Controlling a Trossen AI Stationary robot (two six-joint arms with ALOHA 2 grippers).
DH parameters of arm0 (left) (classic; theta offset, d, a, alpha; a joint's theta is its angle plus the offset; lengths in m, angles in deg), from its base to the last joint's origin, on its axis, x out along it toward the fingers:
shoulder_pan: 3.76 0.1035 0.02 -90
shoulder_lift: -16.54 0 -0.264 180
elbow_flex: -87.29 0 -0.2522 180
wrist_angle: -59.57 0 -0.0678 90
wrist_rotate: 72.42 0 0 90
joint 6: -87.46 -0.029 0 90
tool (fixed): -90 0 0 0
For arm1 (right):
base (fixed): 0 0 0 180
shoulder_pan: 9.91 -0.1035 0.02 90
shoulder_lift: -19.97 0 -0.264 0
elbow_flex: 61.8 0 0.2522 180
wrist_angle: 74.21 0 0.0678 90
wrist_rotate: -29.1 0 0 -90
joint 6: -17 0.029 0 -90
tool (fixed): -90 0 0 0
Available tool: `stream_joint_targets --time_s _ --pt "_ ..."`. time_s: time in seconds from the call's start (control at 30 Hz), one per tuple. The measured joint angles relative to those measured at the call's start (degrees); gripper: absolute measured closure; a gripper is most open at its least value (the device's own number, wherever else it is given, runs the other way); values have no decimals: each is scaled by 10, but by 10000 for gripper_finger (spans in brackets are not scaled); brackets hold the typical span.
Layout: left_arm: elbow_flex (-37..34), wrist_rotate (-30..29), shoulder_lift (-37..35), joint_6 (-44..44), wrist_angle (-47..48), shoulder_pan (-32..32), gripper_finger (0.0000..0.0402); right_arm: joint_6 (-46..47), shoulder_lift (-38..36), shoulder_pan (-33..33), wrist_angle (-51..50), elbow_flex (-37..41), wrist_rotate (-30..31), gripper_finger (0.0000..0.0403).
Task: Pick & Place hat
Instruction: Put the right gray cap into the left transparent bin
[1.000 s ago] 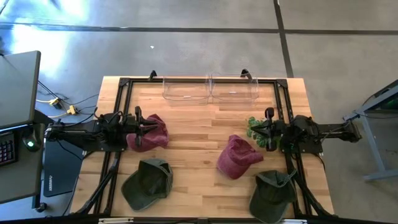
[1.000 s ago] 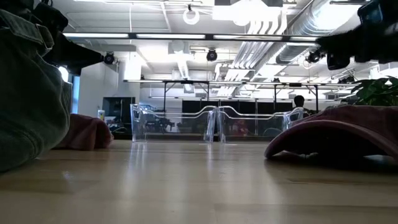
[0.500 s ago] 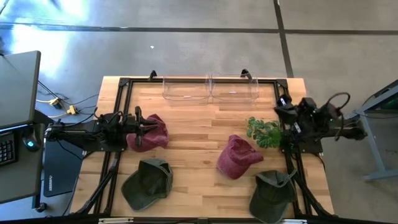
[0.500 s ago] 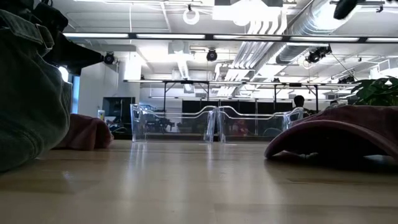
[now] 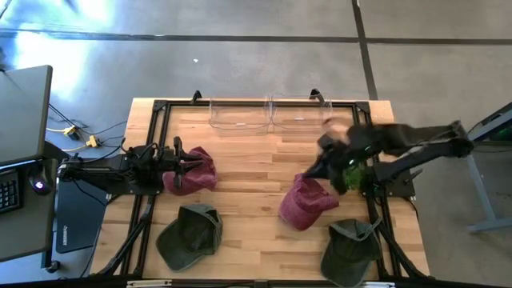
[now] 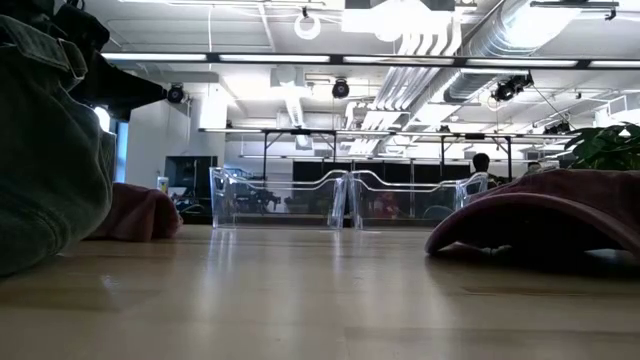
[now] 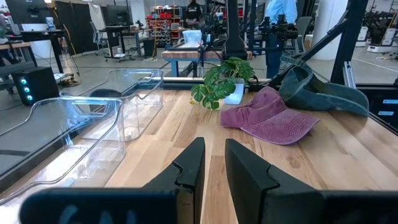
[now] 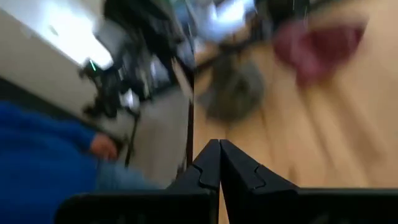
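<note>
Four caps stay put as my right gripper [image 5: 330,164], fingers pressed together, swings back over the maroon cap [image 5: 306,202] from the table's edge.

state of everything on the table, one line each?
Left gripper: slightly open, empty, parked by left maroon hat.
Right gripper: shut, empty, mid-swing over right maroon hat.
Green hats: flat at front edge.
Bins: upright, empty.
Plant: upright.
</note>
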Motion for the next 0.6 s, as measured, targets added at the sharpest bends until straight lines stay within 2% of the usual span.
stream_joint_targets --time_s 0.13,0.3,0.43,0.6 --pt "0 0 0 0 0 0 342 116 83 -51 -61 -57 -2 402" --pt "0 0 0 0 0 0 342 341 154 -109 -66 -56 -14 386" --pt "0 0 0 0 0 0 342 503 208 -156 -70 -46 -67 339" --pt "0 0 0 0 0 0 342 682 264 -225 -61 -39 -129 249"
